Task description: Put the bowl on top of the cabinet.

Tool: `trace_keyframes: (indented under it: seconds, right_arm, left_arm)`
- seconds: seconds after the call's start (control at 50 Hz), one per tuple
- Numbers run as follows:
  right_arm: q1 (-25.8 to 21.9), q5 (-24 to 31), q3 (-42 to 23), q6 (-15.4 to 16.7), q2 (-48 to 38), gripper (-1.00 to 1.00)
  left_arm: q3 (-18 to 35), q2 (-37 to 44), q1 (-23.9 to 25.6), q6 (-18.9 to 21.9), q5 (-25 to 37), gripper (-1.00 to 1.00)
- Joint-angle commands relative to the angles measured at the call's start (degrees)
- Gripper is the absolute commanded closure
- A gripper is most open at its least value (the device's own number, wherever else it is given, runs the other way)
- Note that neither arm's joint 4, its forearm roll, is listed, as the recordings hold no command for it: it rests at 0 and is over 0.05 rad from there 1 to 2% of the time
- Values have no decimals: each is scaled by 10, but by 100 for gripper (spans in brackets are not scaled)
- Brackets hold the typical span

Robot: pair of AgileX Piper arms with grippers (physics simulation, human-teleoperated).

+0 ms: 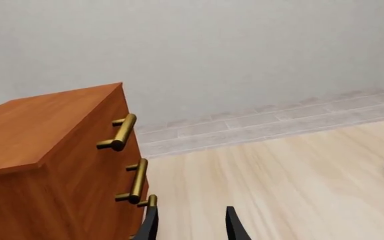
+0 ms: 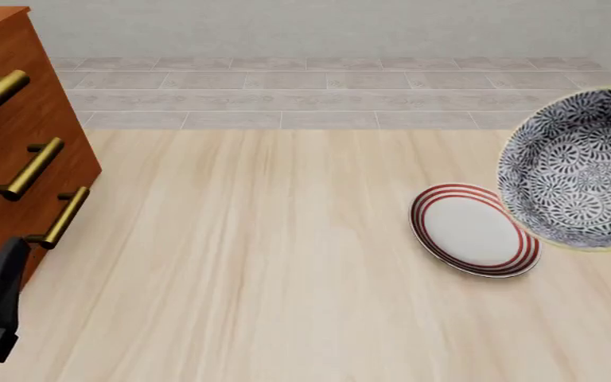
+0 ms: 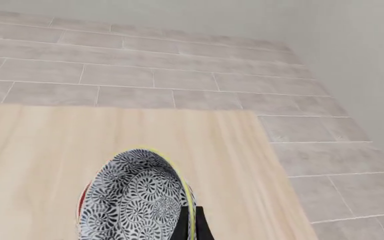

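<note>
While a broad stretch of pale wooden table point(image 2: 263, 263) lies open across the middle of the front view, the cabinet point(image 2: 9, 151) crowds its left edge, brass handles point(image 2: 32, 169) facing inward, and the table's far edge meets a grey tiled floor point(image 2: 327, 95) below a plain wall. At right, the bowl point(image 2: 581, 171) is tilted, its patterned inside turned toward the camera, overlapping the far-right side of a red-ringed plate point(image 2: 470, 231) lying on the table. The right wrist view shows the right gripper point(image 3: 190, 224) closed on the bowl's pale rim, one dark finger on each side of the wall. The left gripper point(image 1: 190, 225) hangs just beside the cabinet's front, near its lowest handle, its two dark fingers parted with nothing between them, well apart from the bowl.
</note>
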State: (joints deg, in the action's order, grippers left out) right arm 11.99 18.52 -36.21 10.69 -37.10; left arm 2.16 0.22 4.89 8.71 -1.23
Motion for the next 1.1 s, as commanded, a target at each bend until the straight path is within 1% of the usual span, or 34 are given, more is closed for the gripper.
trace_keyframes:
  seconds: [0.02, 0.18, 0.22, 0.26, 0.3, 0.4, 0.52, 0.58, 0.6, 0.68, 0.7, 0.74, 0.76, 0.86, 0.96, 1.04, 1.1]
  right_arm:
    - [-46, 1, -15, -8, -6, 100]
    - [-86, -13, -22, -18, -19, 100]
    - [-90, -17, -21, -16, -21, 100]
    - [-110, -27, -13, -11, -33, 100]
    - [-118, -42, -9, -6, -48, 100]
    - [-142, -49, -19, -19, -59, 100]
    - [-182, -74, -30, -17, -95, 100]
    - [-191, -80, -35, -17, -107, 100]
    - [-200, -81, -41, -25, -119, 100]
    - [-215, -92, -52, -20, -133, 100]
    - [-233, -95, -58, -22, -139, 100]
    - [-242, -97, -61, -25, -146, 100]
    - [-253, -100, -63, -33, -148, 100]
    - [-267, -109, -70, -34, -160, 100]
    - [-296, -117, -74, -41, -169, 100]
    - [-307, -120, -74, -44, -169, 100]
    - [-316, -122, -74, -54, -162, 100]
  left_arm:
    - [2, -1, 2, 0, 3, -100]
    - [6, -1, 3, -1, 7, -100]
    - [6, -1, 4, 3, 7, -100]
    - [10, -2, 4, 11, 10, -100]
    - [17, -2, 2, 6, 16, -100]
    - [19, -2, 0, 3, 18, -100]
    - [26, -2, -1, 4, 25, -100]
    - [27, -2, -1, 5, 25, -100]
    - [26, -2, -1, 5, 25, -100]
    - [23, -1, 0, 5, 24, -100]
    - [25, -1, 0, 6, 25, -100]
    - [27, 0, 0, 6, 27, -100]
    - [29, 0, 0, 5, 29, -100]
    - [34, 0, -3, 7, 32, -100]
    - [38, -1, -5, 7, 35, -100]
    - [42, -1, -5, 5, 38, -100]
    - [42, -1, -4, 7, 38, -100]
